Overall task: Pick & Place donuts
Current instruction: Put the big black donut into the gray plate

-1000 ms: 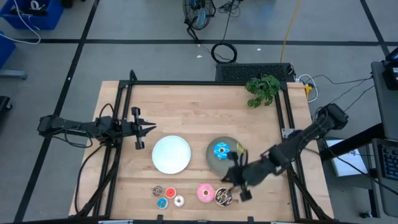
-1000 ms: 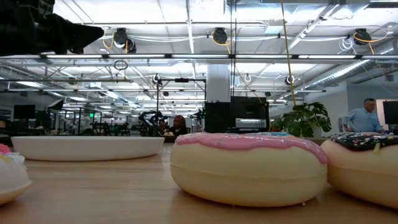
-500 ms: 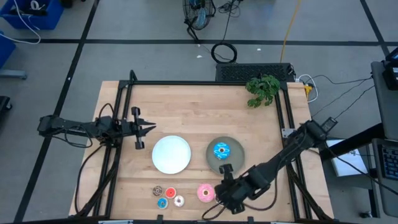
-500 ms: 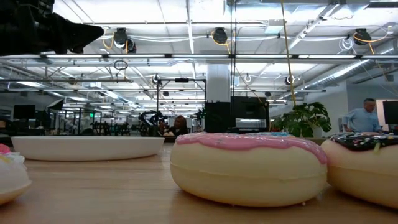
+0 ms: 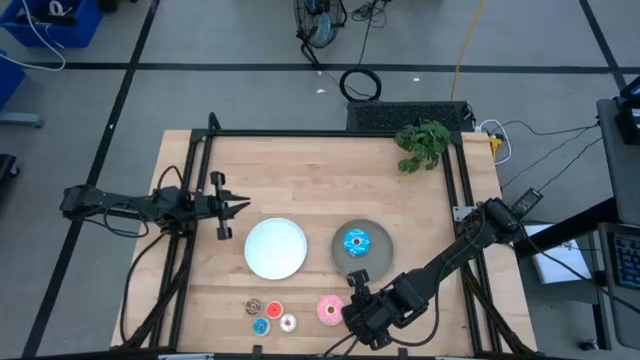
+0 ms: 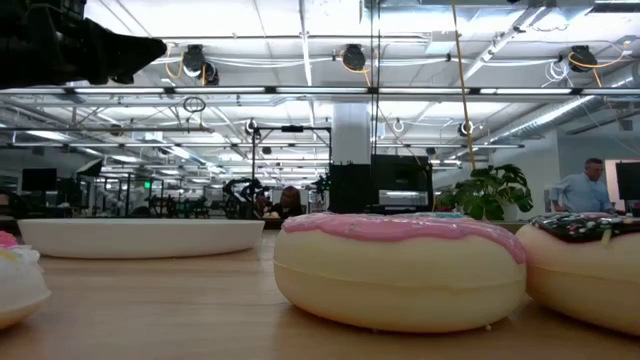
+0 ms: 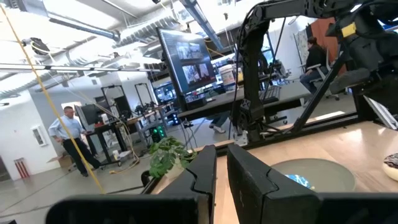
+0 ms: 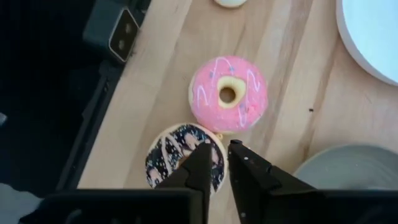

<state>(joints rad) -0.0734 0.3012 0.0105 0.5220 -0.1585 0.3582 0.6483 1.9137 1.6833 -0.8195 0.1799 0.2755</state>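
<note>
— Donuts first: where do they lie?

— Along the near edge of the table (image 5: 320, 180). The pink donut (image 8: 228, 94) lies flat on the wood, and the dark sprinkled donut (image 8: 180, 158) is just beside it, their rims touching or close to it. Four tiny ones form a small cluster further along that edge: brown (image 5: 254, 307), red (image 5: 274, 310), blue (image 5: 261, 326) and white (image 5: 288, 322). The larger blue donut (image 5: 355, 241) rests on the grey plate (image 5: 378, 260).

— And the right tool?

— The right tool (image 8: 219, 151) is low over the dark sprinkled donut, on the side nearest the pink one. In the high view the arm covers that donut completely.

— Is it grasping the donut?

— Clenched, with only a thin slit between its fingers (image 8: 205, 158). The tips sit over the donut's icing; I see nothing held between them.

— And the left one?

— The left tool (image 5: 240, 205) hangs at the table's left side, beside the white plate (image 5: 276, 248) and well apart from every donut. It is clenched on nothing.

— Anything else on the table?

— A green plant (image 5: 422, 143) at the far right corner.
</note>
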